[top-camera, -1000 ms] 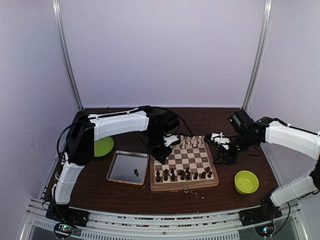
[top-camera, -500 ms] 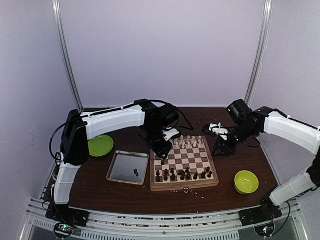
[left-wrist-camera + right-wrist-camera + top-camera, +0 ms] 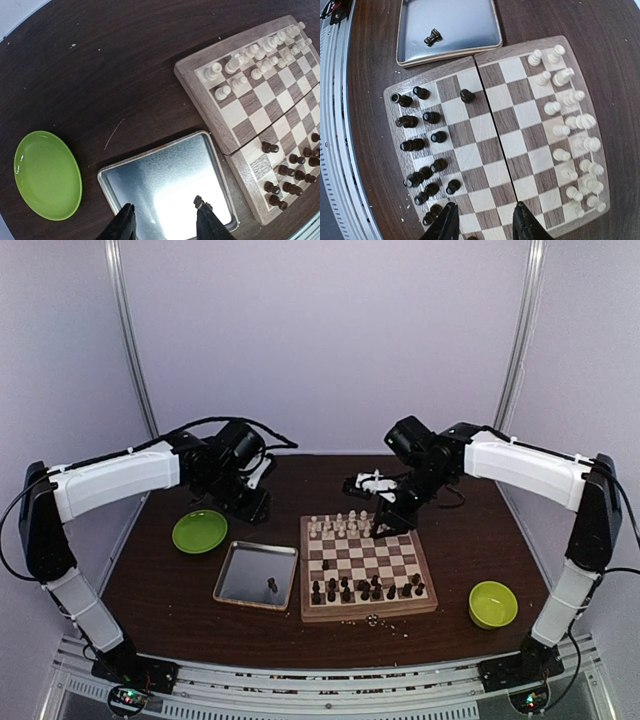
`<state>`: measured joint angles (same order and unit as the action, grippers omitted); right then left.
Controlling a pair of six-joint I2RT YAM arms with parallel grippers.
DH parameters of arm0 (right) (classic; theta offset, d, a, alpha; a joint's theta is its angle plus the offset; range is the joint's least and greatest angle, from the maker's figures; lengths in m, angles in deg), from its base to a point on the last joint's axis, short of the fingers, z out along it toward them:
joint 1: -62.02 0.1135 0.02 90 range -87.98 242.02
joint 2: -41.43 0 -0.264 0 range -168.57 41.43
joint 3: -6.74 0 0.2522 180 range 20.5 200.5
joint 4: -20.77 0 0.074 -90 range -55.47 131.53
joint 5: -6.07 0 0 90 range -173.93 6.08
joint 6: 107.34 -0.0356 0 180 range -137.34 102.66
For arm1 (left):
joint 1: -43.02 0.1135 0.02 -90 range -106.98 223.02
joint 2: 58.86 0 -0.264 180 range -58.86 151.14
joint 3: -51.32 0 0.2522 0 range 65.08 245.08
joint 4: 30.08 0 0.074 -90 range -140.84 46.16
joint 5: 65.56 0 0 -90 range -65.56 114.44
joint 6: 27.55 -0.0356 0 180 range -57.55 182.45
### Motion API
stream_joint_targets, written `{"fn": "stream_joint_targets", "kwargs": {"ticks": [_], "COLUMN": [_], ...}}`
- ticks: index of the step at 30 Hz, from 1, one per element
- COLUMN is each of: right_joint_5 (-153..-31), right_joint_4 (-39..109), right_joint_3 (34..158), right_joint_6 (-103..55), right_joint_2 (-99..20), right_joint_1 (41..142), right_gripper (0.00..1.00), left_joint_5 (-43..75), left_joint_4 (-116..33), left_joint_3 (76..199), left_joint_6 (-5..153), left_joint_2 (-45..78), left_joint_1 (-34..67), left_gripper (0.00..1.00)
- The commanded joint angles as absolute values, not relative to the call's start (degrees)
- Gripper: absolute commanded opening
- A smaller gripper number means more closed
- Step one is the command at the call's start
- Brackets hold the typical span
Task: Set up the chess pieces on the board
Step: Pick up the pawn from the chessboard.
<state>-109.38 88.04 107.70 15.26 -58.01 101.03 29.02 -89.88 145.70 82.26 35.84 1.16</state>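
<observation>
The board lies mid-table. Dark chess pieces fill its near rows, and one dark pawn stands alone further in by the left edge. One dark piece lies in the silver tray. My left gripper is open and empty, high behind the tray. In the left wrist view that piece peeks out by its right fingertip. My right gripper is open and empty above the board's far edge. In the right wrist view it hangs over the board, with the dark pieces on the left.
Cream pieces fill the far rows. A green plate lies left of the tray and a green bowl right of the board. Crumbs lie by the board's front edge.
My left gripper has pulled back and to the left from the board's left edge, where the lone dark pawn now stands. My right gripper has swung left to the board's far edge.
</observation>
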Motion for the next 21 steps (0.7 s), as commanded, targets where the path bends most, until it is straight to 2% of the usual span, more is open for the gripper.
{"fn": "stream_joint_targets", "kwargs": {"ticks": [1, 9, 21], "right_joint_5": [-107.6, -106.0, -104.1], "right_joint_4": [90.4, 92.5, 92.9], "right_joint_3": [114.6, 124.8, 129.1], "right_joint_6": [14.3, 14.0, 12.9], "right_joint_2": [-65.6, -76.5, -83.6], "right_joint_1": [104.7, 109.2, 111.2], "right_gripper": [0.39, 0.42, 0.41], "left_joint_5": [33.6, 38.6, 38.2], "left_joint_4": [-83.9, -82.6, -82.2], "left_joint_3": [141.1, 134.3, 132.7], "left_joint_6": [84.7, 86.9, 87.4], "left_joint_2": [32.8, 28.2, 28.0], "left_joint_1": [1.0, 1.6, 2.3], "left_gripper": [0.44, 0.59, 0.60]}}
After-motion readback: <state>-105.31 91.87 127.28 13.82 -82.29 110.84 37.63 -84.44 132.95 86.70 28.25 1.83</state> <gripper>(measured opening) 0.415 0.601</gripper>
